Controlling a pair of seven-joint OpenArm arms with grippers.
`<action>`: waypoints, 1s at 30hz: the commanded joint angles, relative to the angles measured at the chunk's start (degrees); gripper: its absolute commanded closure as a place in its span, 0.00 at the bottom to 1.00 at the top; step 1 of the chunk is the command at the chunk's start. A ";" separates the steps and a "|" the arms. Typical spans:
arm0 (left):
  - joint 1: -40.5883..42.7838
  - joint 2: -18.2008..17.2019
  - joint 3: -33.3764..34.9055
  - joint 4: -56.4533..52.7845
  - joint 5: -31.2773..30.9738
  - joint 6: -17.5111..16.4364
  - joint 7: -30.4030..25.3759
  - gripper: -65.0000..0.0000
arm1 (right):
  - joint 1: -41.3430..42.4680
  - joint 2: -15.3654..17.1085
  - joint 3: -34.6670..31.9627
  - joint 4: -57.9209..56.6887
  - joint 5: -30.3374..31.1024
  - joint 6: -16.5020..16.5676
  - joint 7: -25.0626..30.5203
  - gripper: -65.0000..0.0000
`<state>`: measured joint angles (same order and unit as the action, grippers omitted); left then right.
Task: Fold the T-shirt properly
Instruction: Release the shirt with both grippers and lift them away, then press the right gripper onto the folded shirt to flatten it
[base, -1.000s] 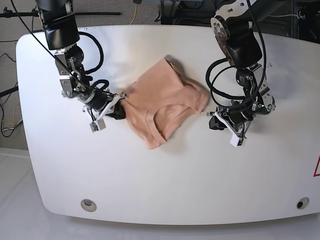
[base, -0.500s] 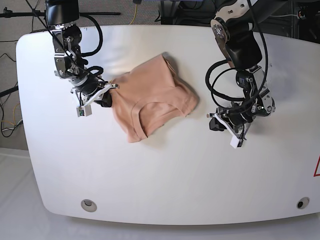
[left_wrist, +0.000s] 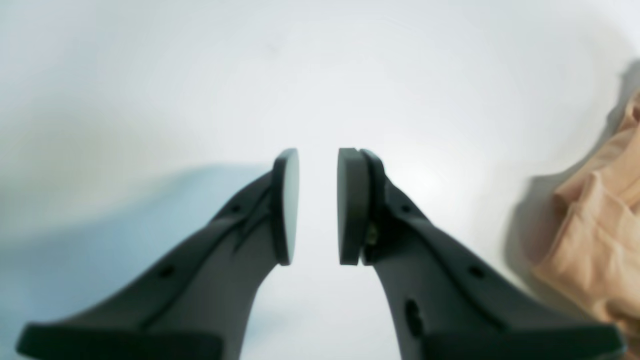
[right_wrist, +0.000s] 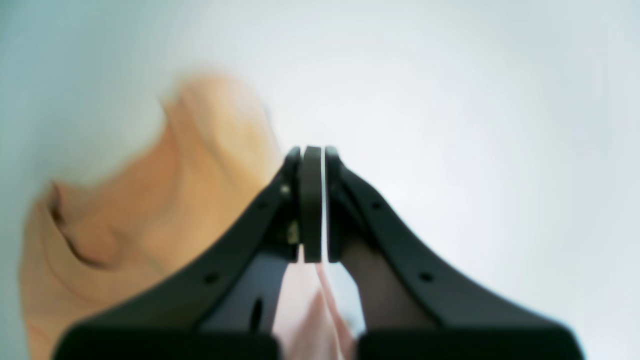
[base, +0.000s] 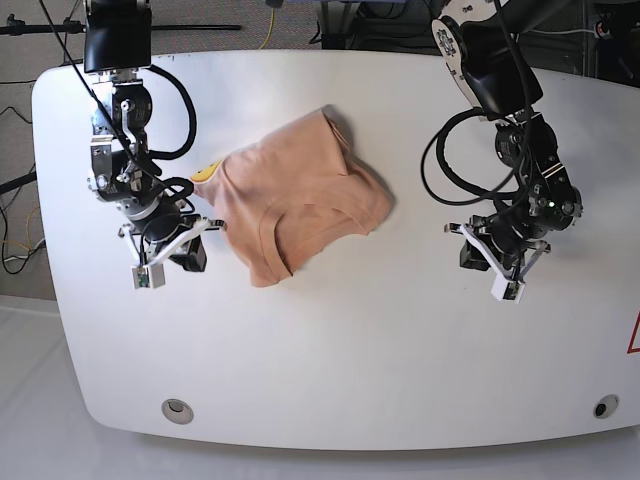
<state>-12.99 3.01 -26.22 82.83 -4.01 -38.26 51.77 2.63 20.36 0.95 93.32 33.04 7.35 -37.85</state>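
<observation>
Raised clear of the T-shirt (base: 300, 200), my right gripper (right_wrist: 312, 210) is shut and empty. My left gripper (left_wrist: 317, 205), beside the shirt, stands slightly parted, empty.

Soft wrinkled cloth T-shirt (base: 300, 195), smooth glossy table (base: 330, 360)

Bright light makes the white table (base: 330, 340) shine. Both wrist views are blurry and soft, with grey shadows beside the T-shirt (left_wrist: 595, 240).
</observation>
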 joint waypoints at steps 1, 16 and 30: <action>0.73 0.20 1.73 5.83 -1.31 -0.29 -0.91 0.81 | 1.01 0.78 0.41 4.48 0.41 -0.45 -1.23 0.98; 11.90 -0.06 5.34 25.52 -1.13 -0.20 -0.91 0.81 | -9.62 0.70 0.06 20.40 0.59 -0.01 -13.10 0.98; 16.82 -3.23 3.05 27.37 -1.13 -0.20 -1.00 0.81 | -18.24 0.61 -0.12 20.31 0.59 5.35 -13.10 0.98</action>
<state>4.38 0.05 -22.70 109.10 -4.29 -38.59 51.81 -15.38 20.40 0.60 112.57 33.26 12.12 -52.10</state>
